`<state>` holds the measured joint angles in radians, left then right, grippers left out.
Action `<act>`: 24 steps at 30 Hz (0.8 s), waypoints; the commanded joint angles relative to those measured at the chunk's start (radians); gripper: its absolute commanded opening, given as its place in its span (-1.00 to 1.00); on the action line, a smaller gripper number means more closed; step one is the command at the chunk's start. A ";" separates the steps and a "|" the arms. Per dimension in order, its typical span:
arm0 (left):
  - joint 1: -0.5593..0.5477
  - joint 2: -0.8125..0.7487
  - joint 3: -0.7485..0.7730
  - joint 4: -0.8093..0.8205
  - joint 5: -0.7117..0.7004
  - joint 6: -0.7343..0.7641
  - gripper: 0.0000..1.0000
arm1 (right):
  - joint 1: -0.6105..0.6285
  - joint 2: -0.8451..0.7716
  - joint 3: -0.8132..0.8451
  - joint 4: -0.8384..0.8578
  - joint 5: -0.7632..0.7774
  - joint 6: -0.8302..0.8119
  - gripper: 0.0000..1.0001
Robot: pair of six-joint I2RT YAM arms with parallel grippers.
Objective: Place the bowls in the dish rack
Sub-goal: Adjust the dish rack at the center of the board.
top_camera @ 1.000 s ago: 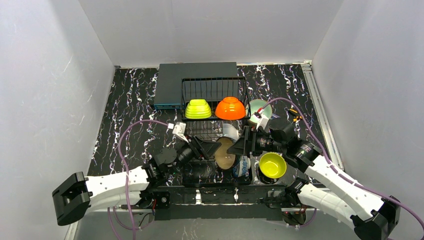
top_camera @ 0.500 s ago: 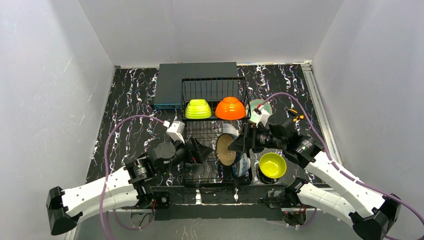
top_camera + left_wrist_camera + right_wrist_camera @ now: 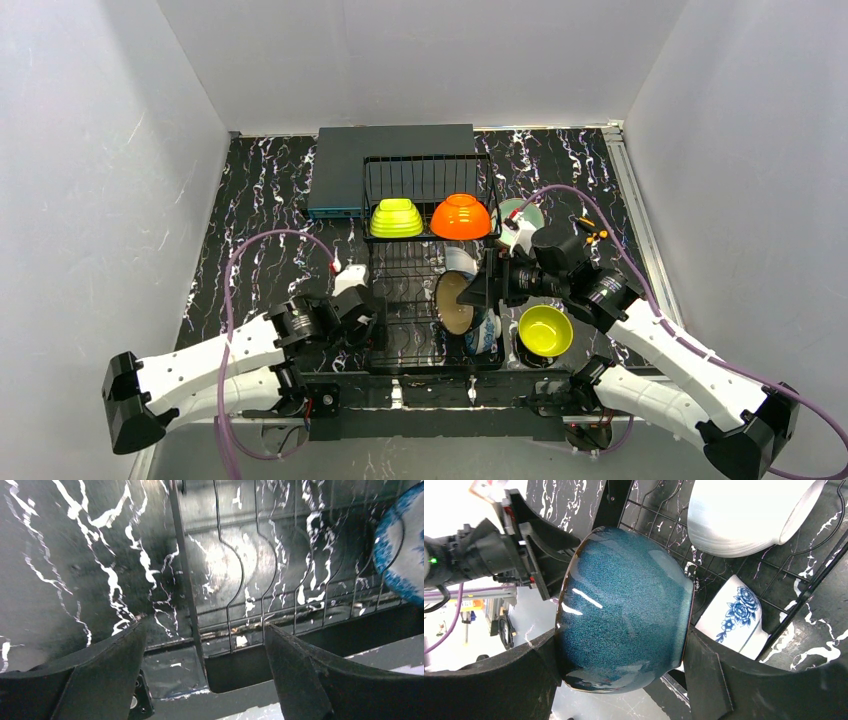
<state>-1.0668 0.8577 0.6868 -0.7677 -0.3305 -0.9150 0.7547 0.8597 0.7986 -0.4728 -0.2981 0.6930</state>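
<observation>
we see the right gripper (image 3: 621, 672) clenched on the teal bowl (image 3: 624, 610), one finger against its rim side and the other against its foot, so the bowl stands on edge over the lower front tier of the dish rack (image 3: 430, 270), towards the rack's right half; we cannot tell whether it touches the tines. just behind it in the same tier lies a white bowl (image 3: 744, 515), and a blue-white patterned bowl (image 3: 731, 615) sits just beside the teal one, nearer the rack's front right corner. on the rack's raised back tier a lime green bowl (image 3: 396, 217) and an orange bowl (image 3: 460, 216) rest rim down, side by side. a yellow bowl (image 3: 545, 330) sits mouth up outside the rack, just off its front right corner, and a mint bowl (image 3: 522, 215) shows beside the rack's right side, partly hidden by the arm. the left gripper (image 3: 205, 645) is released, holding nothing, its fingers straddling the rack's left edge near the front left corner.
</observation>
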 commanded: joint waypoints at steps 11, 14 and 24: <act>-0.001 0.137 -0.113 0.513 0.345 -0.121 0.18 | 0.004 -0.011 0.088 -0.030 0.015 -0.086 -0.97; -0.001 0.169 -0.105 0.577 0.364 -0.135 0.08 | 0.005 -0.011 0.095 -0.055 0.033 -0.100 -0.97; -0.002 0.168 -0.107 0.604 0.319 -0.156 0.21 | 0.005 -0.025 0.077 -0.141 0.080 -0.152 -0.97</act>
<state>-1.0683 1.0576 0.5617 -0.3710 0.0044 -1.0424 0.7551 0.8612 0.8234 -0.6472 -0.2264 0.5667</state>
